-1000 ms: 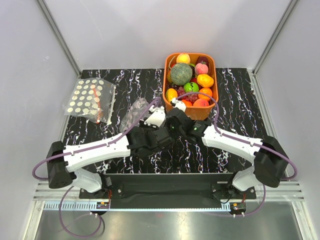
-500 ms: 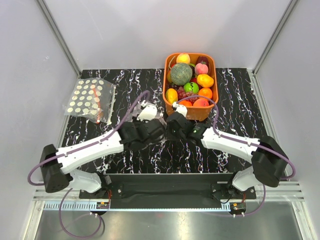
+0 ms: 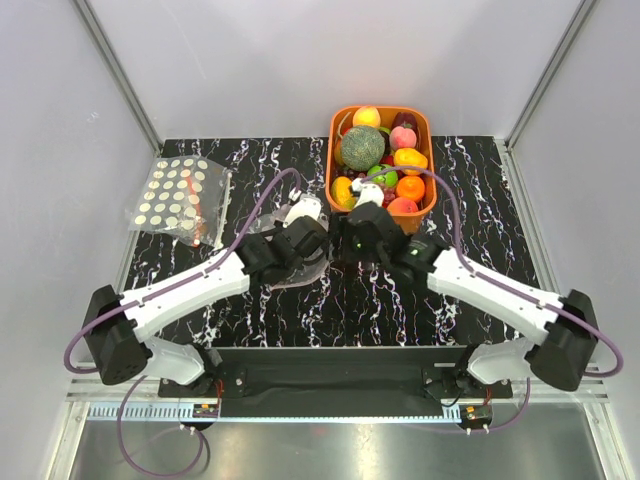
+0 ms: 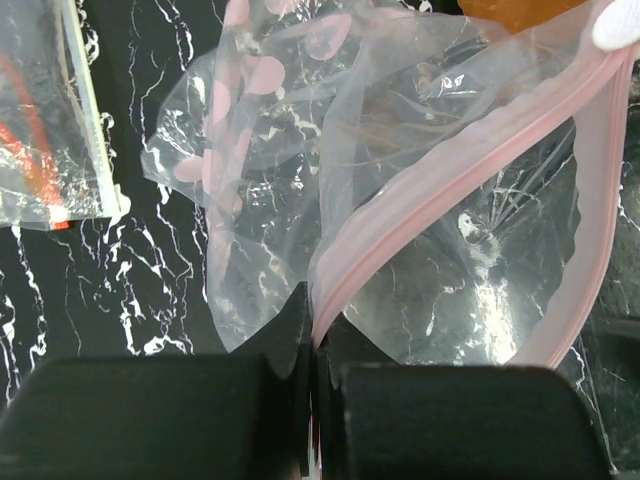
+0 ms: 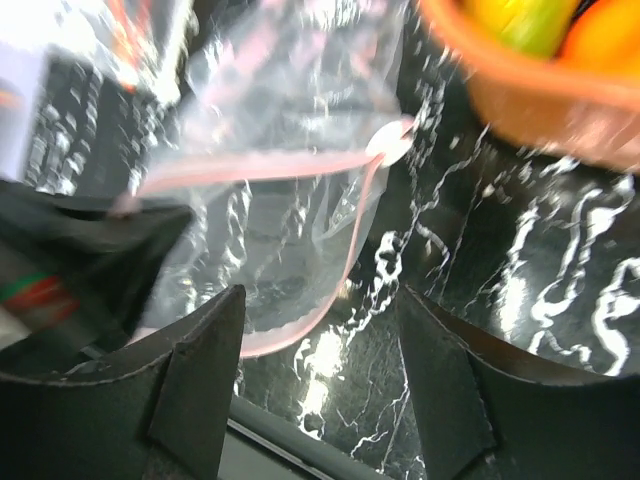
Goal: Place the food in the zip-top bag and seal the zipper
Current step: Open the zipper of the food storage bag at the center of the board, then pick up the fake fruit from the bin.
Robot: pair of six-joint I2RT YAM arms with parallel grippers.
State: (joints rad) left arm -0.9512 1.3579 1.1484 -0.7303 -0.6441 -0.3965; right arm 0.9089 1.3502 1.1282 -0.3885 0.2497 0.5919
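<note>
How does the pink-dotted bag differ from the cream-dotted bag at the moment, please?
The pink-dotted bag has pink dots and a pink strip; the cream-dotted bag has cream-white dots and an orange-red strip. The pink-dotted bag is pinched at its strip by the left gripper, with its mouth gaping; the cream-dotted bag lies untouched near the left edge of the table. Both are clear plastic.

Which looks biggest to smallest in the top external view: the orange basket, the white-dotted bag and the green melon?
1. orange basket, largest
2. white-dotted bag, somewhat smaller
3. green melon, clearly smallest; it sits inside the basket
</note>
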